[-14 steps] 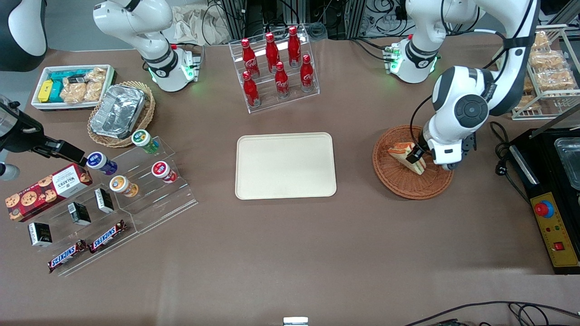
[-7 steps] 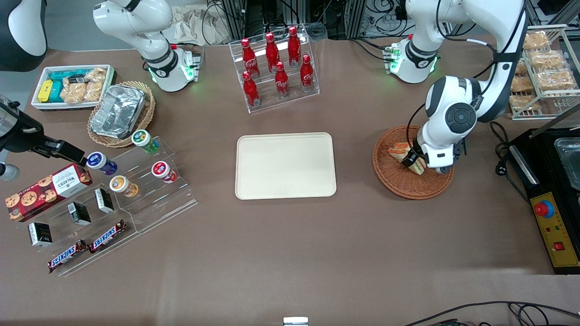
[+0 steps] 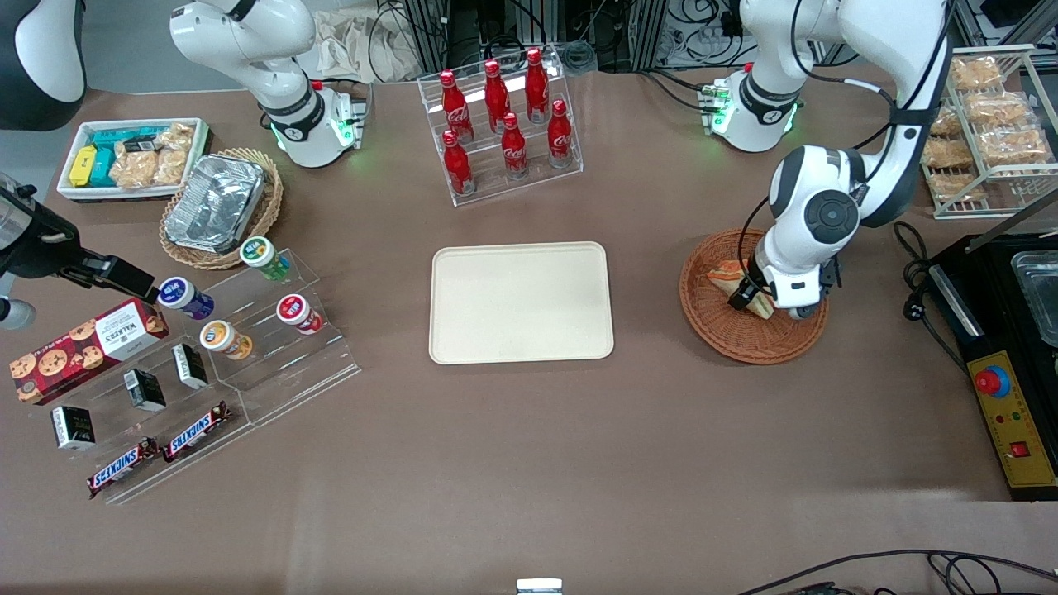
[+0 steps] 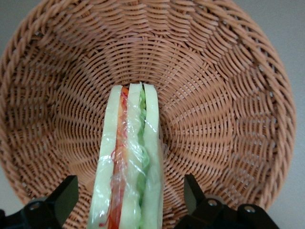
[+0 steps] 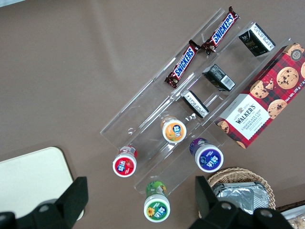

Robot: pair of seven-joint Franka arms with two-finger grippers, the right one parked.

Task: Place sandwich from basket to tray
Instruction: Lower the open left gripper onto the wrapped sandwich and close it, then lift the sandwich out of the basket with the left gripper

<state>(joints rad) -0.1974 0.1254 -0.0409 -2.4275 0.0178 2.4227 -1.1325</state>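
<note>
the basket (image 4: 224,95) looked rough, reddish-brown woven wicker. the sandwich (image 4: 127,157) showed pale, soft bread under glossy clear plastic wrap. the gripper (image 4: 128,202), low over the basket, had matt black fingers (image 4: 64,198). the tray (image 3: 521,302) looked smooth, matt cream plastic.

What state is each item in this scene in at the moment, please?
sandwich: wrapped in clear film, on edge in the basket, not gripped.
basket: upright on the table, holding only the sandwich.
tray: flat on the table, nothing on it.
gripper: open, low in the basket, one finger on each side of the sandwich.
cola bottles: upright, capped, in their clear rack.
</note>
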